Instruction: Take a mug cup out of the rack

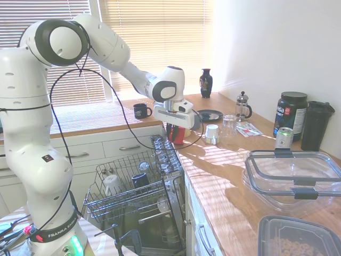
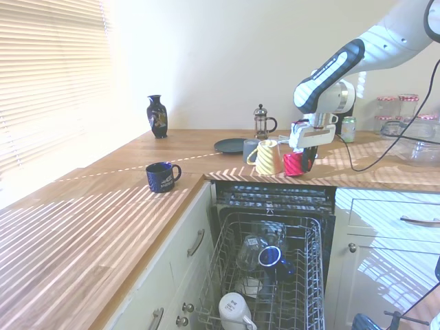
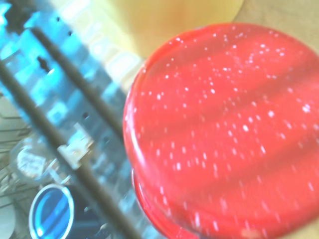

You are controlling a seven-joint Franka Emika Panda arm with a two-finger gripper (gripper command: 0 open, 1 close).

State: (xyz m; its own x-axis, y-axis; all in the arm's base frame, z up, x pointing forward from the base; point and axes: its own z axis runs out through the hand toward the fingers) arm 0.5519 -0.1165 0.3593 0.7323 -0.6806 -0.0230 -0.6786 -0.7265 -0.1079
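Hovering at the wooden counter's [image 2: 103, 220] front edge above the grey wire rack [image 2: 302, 275], the gripper [image 2: 303, 157] pinches the glossy red mug [image 2: 294, 163] beside a yellow ribbed mug [image 2: 265, 157], which it could nudge.

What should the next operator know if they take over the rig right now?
Pincer: down at the red mug cup, fingers either side of it; whether they clamp it cannot be told.
Red mug cup: upside down at the wooden counter edge, above the open dishwasher and next to a yellow mug. It is already out of the rack.
Rack: pulled out below the counter, holding a white mug and a dark blue mug.
Done: mug lifted clear of the rack.
Left: likely confirm it sits steady on the counter, open and back away.
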